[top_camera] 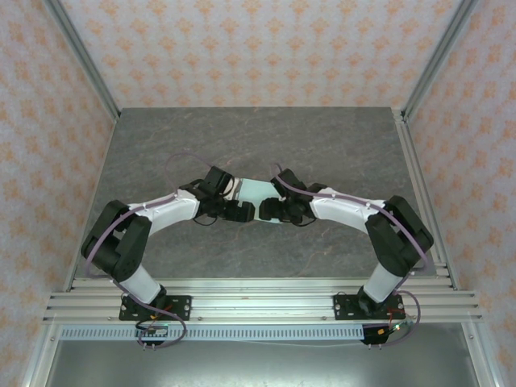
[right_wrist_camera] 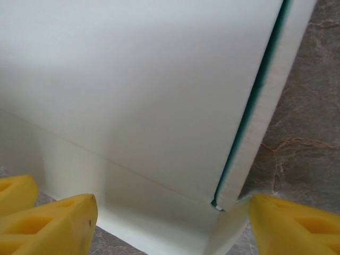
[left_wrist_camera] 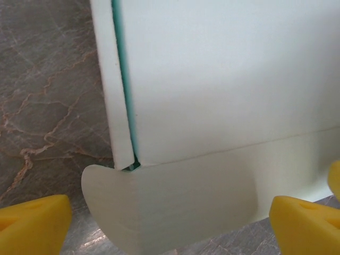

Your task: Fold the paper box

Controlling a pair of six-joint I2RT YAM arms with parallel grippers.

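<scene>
Two robot arms meeting mid-table over the paper box (top_camera: 256, 193) — pale mint card on the grey marbled table (top_camera: 322, 145), left gripper (top_camera: 234, 203) and right gripper (top_camera: 276, 201) flanking it, patterned walls behind

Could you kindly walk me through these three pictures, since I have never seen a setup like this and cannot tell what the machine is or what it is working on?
You are looking at two robot arms bolted side by side at the near edge of a grey marbled table. The wide picture comes from a fixed camera above and behind them. The arms reach toward each other and meet at the paper box, a piece of pale mint-green card lying mid-table.

The other two pictures come from small cameras on each wrist, looking along the fingers. In the left wrist view, the yellow fingertips of the left gripper stand wide apart on either side of a rounded flap of the card. In the right wrist view, the right gripper likewise straddles a folded edge. Both grippers are open; neither looks clamped on the card.
</scene>
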